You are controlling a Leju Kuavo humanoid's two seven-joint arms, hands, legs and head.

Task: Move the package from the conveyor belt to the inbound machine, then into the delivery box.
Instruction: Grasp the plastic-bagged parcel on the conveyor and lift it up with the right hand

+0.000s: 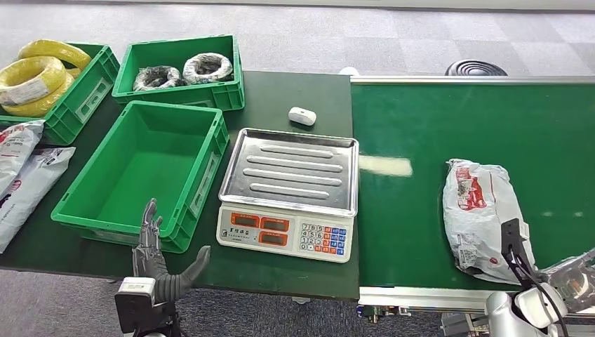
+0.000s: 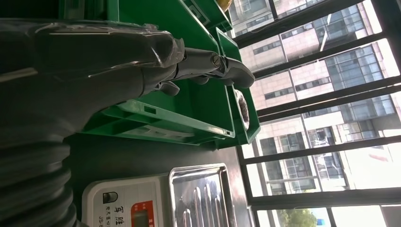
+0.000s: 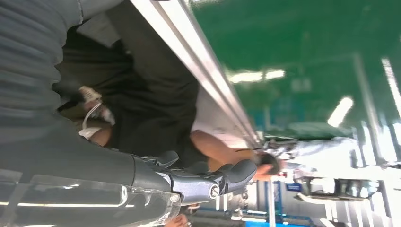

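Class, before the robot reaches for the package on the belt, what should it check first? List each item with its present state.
1. Package lies flat on the conveyor belt, near its front edge: ok.
2. Scale tray bare, ready to receive it: ok.
3. Nearest green box holds nothing: ok.
4. Left hand holds nothing, fingers apart: ok.
5. Right hand holds nothing: ok by the wrist view.
6. Whether the belt is stopped: cannot tell.
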